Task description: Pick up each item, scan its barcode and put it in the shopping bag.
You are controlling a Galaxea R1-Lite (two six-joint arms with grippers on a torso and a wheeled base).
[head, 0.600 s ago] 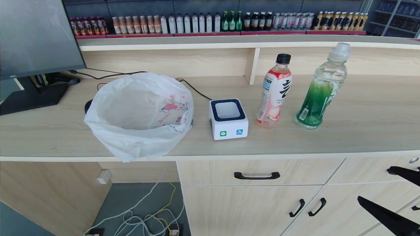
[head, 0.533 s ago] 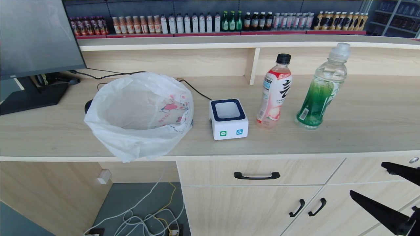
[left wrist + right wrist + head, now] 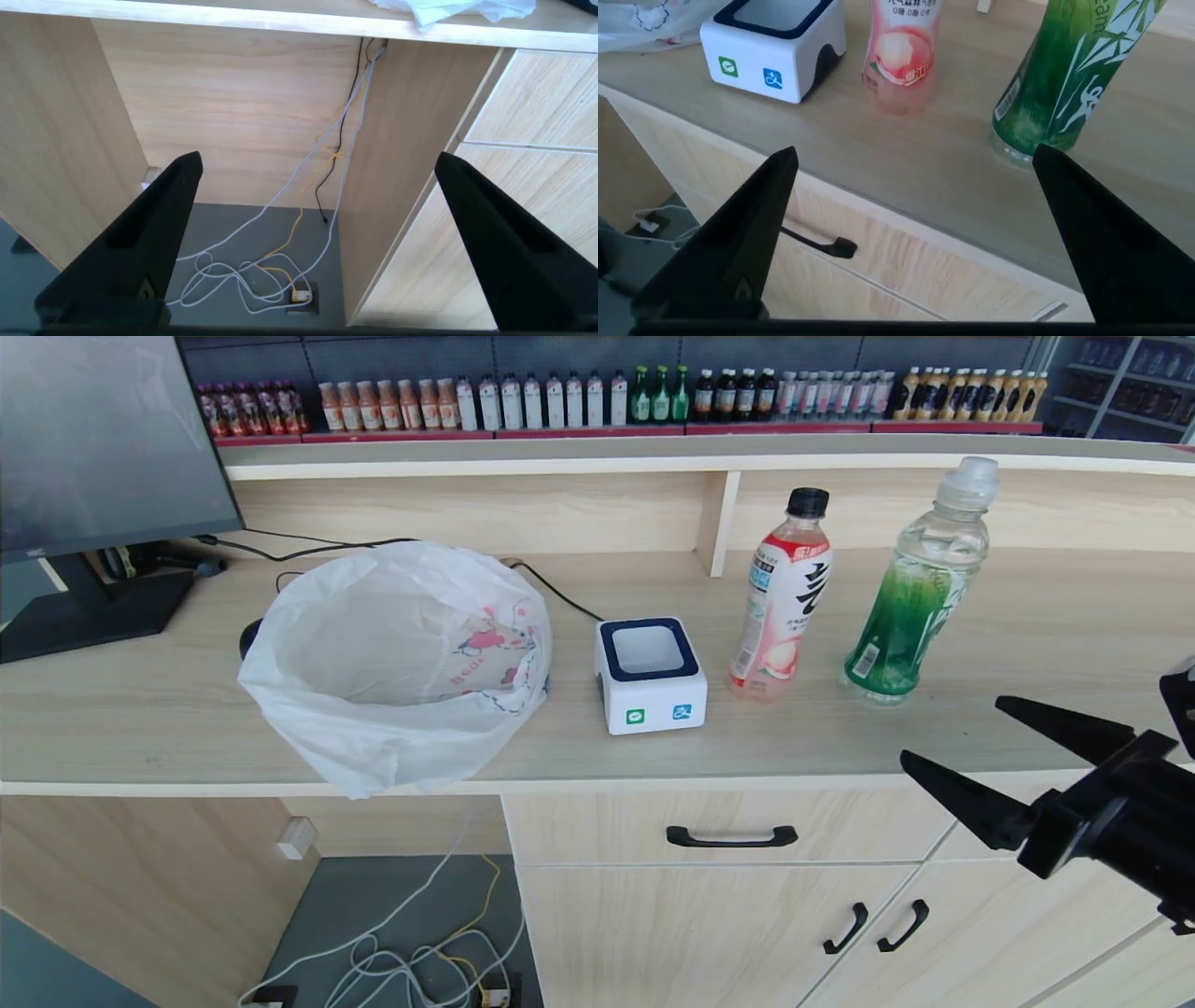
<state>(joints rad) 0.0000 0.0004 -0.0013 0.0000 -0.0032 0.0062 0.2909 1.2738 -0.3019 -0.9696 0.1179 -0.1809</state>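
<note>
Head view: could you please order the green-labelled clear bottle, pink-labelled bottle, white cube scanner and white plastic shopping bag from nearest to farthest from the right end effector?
1. Green-labelled clear bottle, just beyond the right end effector.
2. Pink-labelled bottle, next leftward.
3. White cube scanner, mid-counter.
4. White plastic shopping bag, far left.

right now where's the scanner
In the head view the white scanner sits on the counter, between the shopping bag on its left and the pink bottle on its right.
</note>
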